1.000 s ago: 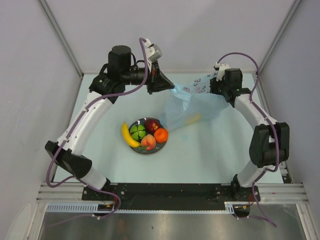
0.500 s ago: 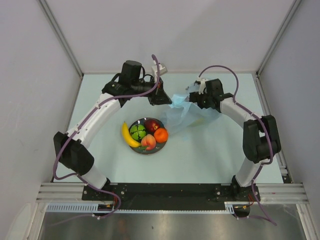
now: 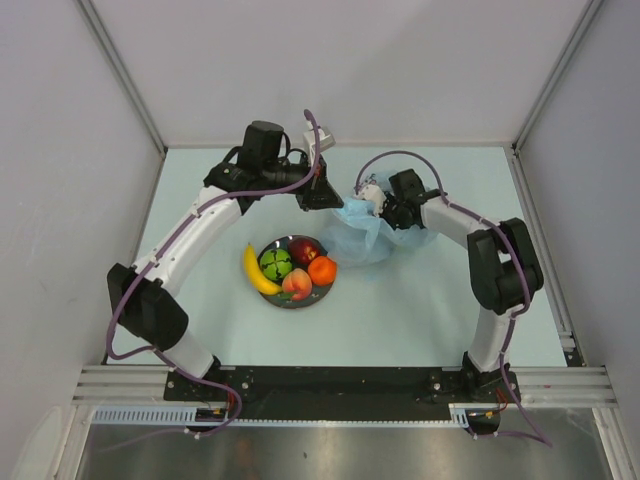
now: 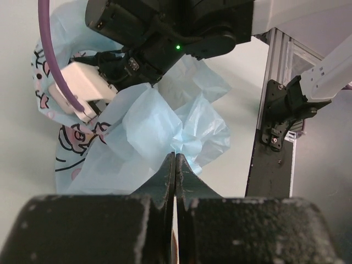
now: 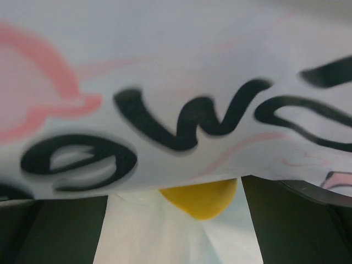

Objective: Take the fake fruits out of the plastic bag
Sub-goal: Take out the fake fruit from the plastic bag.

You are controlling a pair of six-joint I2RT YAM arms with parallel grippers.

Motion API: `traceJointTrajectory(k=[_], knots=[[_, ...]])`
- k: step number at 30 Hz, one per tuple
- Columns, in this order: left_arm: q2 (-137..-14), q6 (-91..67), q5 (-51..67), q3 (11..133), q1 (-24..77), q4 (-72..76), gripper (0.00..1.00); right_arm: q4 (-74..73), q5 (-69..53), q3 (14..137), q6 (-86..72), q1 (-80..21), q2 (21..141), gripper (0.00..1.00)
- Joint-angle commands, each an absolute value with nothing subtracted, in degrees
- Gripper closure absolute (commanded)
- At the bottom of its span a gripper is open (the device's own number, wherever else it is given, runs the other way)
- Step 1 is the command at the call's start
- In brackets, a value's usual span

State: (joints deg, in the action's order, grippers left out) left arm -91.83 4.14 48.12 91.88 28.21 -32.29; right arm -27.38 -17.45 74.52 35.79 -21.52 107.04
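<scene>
The light blue plastic bag (image 3: 362,236) lies bunched to the right of the plate. My left gripper (image 3: 323,196) is shut on a fold of the plastic bag (image 4: 144,127) at its left upper edge, jaws pressed together (image 4: 175,157). My right gripper (image 3: 378,204) is pushed into the bag's top and stands open (image 5: 174,231). The bag's printed film (image 5: 165,82) drapes close over that camera. A yellow fruit (image 5: 201,199) shows under the film between the right fingers, touching neither. On the dark plate (image 3: 318,297) rest a banana (image 3: 257,271), a green fruit (image 3: 275,263), a dark red apple (image 3: 304,249), an orange (image 3: 322,270) and a peach (image 3: 297,285).
Grey walls close the table (image 3: 420,310) on three sides. The black rail (image 3: 330,382) with both arm bases runs along the near edge. In the left wrist view the right arm's wrist (image 4: 165,33) hangs just over the bag, and the black rail shows on the right.
The right arm swung left into the bag's top and its jaws opened wide. The left arm dropped lower, still gripping the bag. The bag has collapsed into a tighter bunch.
</scene>
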Motion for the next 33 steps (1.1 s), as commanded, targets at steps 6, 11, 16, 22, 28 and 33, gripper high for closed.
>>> traceJointTrajectory(k=[6,11,16,22,28,33], knots=[[-92.81,5.89,47.11,95.01,28.12,-31.55,1.0,-33.49,-18.63,80.33,47.11,-20.75,113.29,0.08],[-94.39,5.98,46.85,96.85,28.12,-31.46,1.0,-32.26,-19.77,82.08,43.42,-18.73,109.35,0.33],[-96.5,6.06,46.41,98.96,28.04,-31.38,1.0,-29.97,-23.9,85.77,33.59,-11.88,103.98,0.43],[-99.93,5.8,45.18,101.95,27.95,-30.94,1.0,-25.32,-29.52,86.4,15.4,-3.45,99.76,0.53],[-104.23,4.48,42.72,106.08,27.95,-29.71,1.0,-25.13,-42.79,85.52,9.14,0.0,96.52,0.53],[-107.31,2.73,42.19,108.89,28.04,-28.66,1.0,-26.9,-46.94,83.32,11.33,1.49,93.61,0.54]])
